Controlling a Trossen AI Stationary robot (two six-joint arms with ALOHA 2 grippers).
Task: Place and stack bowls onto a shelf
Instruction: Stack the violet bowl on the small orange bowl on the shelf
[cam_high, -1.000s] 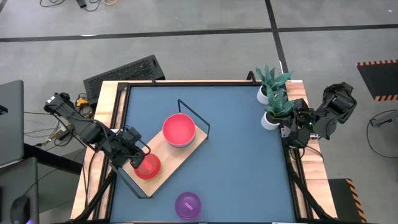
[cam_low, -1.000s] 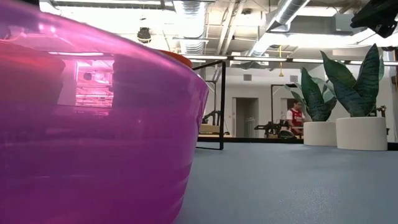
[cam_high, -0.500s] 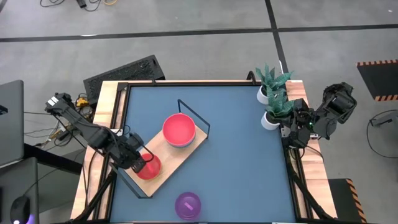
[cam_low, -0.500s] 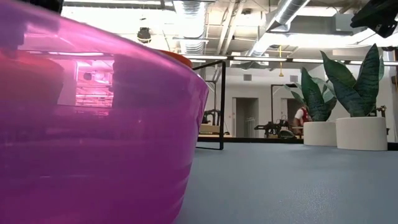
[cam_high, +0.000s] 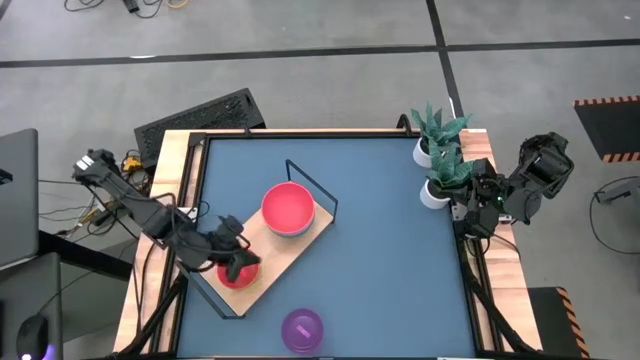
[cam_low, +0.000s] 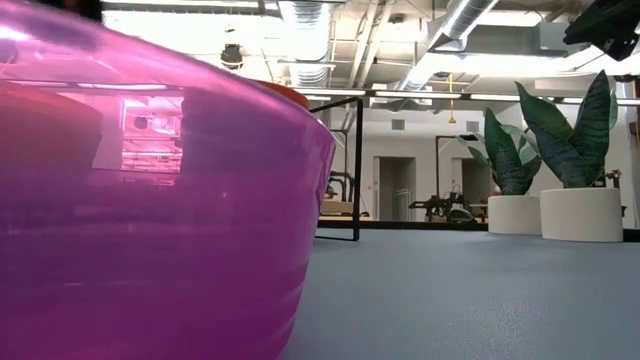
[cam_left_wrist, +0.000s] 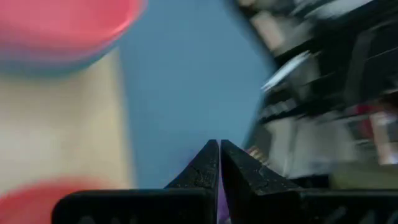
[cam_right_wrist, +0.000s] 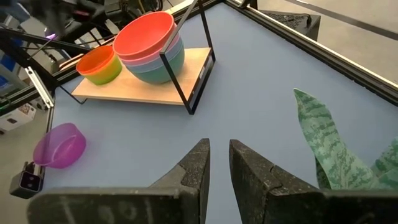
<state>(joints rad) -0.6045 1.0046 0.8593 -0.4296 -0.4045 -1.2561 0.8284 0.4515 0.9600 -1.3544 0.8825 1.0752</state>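
The left pincer (cam_high: 238, 264) hangs clenched and empty over the small-bowl stack (cam_high: 233, 272) at the near end of the shelf (cam_high: 283, 250), whose long axis runs diagonally across the desk (cam_high: 390, 230) toward the large-bowl stack (cam_high: 288, 209). The last loose piece, the purple bowl (cam_high: 302, 329), sits on the desk just beyond that end of the shelf, near the left pincer. The right pincer (cam_right_wrist: 219, 163) waits well apart by the potted plants (cam_high: 440, 160), jaws slightly parted, holding nothing.
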